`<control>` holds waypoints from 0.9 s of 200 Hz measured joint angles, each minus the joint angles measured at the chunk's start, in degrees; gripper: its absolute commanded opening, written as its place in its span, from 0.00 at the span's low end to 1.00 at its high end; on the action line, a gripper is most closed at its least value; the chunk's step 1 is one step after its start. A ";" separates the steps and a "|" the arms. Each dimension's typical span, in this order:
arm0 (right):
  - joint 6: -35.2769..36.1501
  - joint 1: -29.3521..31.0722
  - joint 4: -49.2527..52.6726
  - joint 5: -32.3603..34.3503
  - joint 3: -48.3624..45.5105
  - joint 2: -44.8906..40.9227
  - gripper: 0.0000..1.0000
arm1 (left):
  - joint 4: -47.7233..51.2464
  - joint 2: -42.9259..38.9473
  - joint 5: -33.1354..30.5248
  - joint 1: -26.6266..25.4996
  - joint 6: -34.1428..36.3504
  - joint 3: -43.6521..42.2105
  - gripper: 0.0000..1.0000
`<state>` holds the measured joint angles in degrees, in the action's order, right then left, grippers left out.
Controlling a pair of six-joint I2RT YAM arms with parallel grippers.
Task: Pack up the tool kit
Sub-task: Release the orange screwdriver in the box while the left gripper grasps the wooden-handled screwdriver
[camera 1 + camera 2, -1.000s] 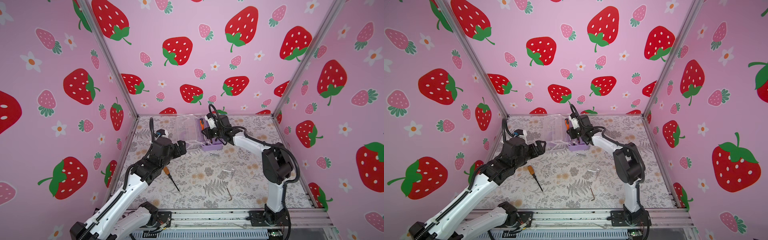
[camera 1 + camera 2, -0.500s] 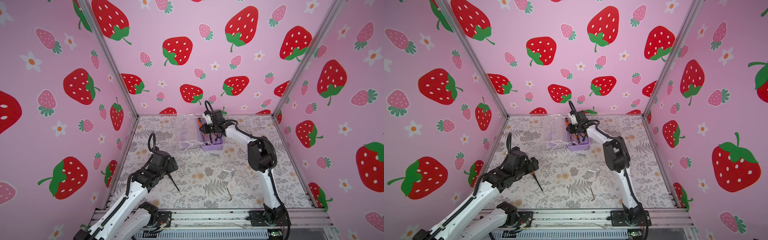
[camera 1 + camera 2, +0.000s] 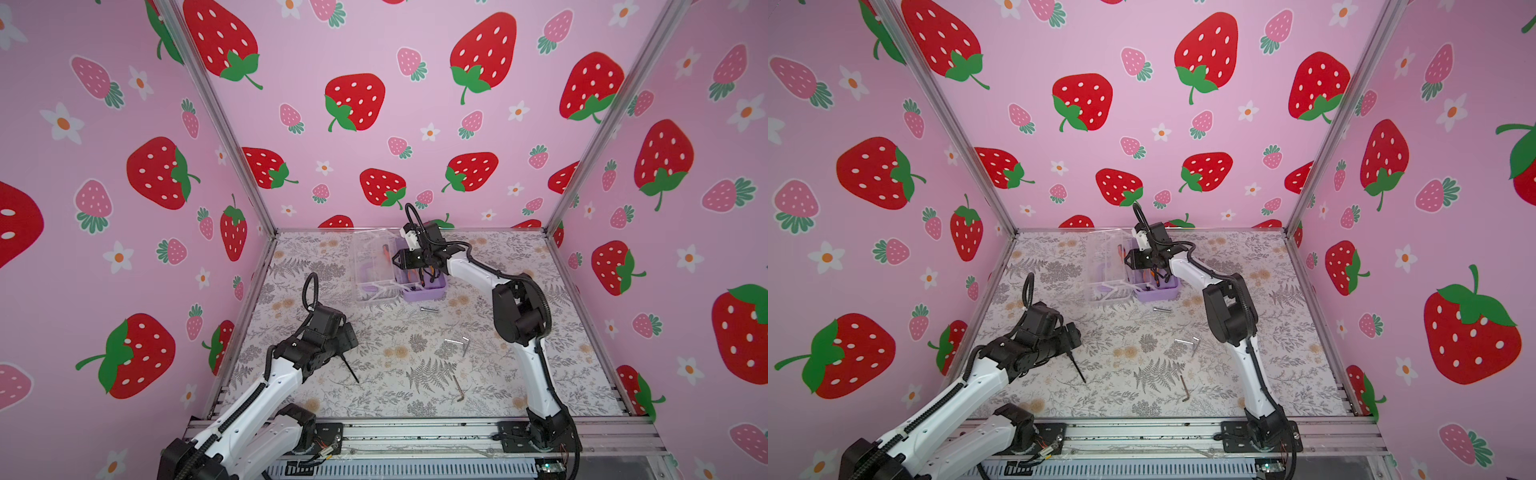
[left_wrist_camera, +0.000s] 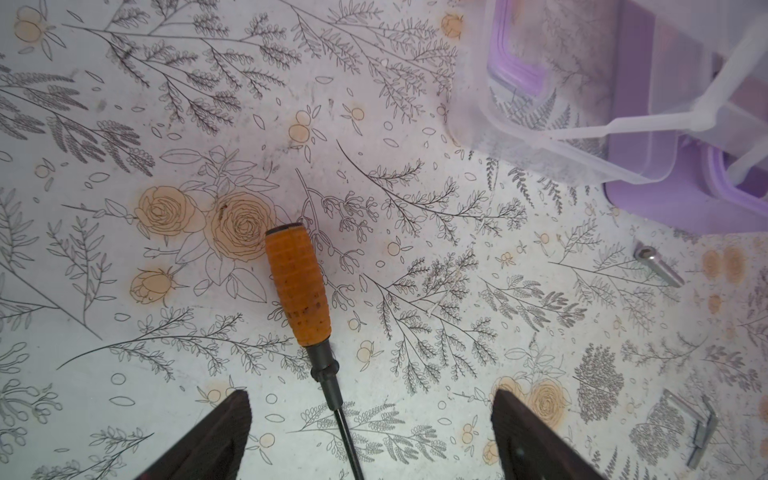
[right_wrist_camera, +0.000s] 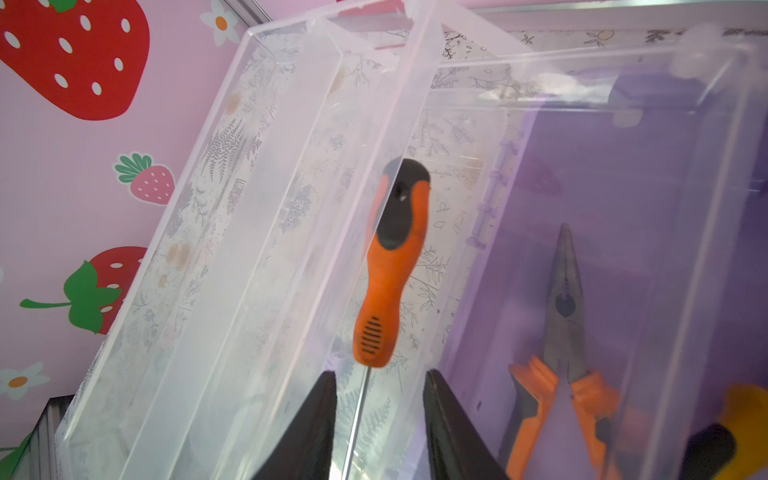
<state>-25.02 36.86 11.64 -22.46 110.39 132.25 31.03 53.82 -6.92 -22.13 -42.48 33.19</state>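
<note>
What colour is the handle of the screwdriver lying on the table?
Orange handle, clearest in the left wrist view.

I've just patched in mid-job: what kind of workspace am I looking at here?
Likely a staged robot data-collection booth, not a real workshop: strawberry-print walls on an aluminium frame enclose a floral-covered table, with a left arm and right arm bolted to a front rail.
</note>
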 measured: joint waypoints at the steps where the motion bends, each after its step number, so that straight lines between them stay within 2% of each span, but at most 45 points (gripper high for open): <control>1: 0.02 0.02 0.00 0.04 -0.04 -0.04 0.38 | -0.11 0.15 0.04 0.02 -0.09 -0.13 0.90; 25: 0.63 0.15 -0.04 1.16 -3.04 -2.91 0.38 | -1.73 2.71 1.05 0.02 -0.57 -1.99 0.85; 51: 1.33 0.15 -0.90 3.41 -10.05 -10.49 0.39 | -4.04 6.97 2.36 0.02 -0.92 -2.62 0.80; 108: 2.40 0.15 -5.60 6.12 -24.65 -29.44 0.39 | -9.86 17.25 4.61 0.00 -0.94 -2.56 0.57; 157: 2.40 0.15 -6.51 7.28 -30.21 -35.71 0.40 | -11.93 20.65 3.50 -0.85 -1.42 -1.07 0.54; 180: 2.32 0.15 -6.75 7.52 -32.63 -37.44 0.40 | -11.98 21.51 2.38 -1.73 -1.81 -0.72 0.39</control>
<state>-22.70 37.01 4.89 -14.94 77.76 94.80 19.05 75.33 -4.54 -23.86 -44.29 32.47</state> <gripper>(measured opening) 0.397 0.464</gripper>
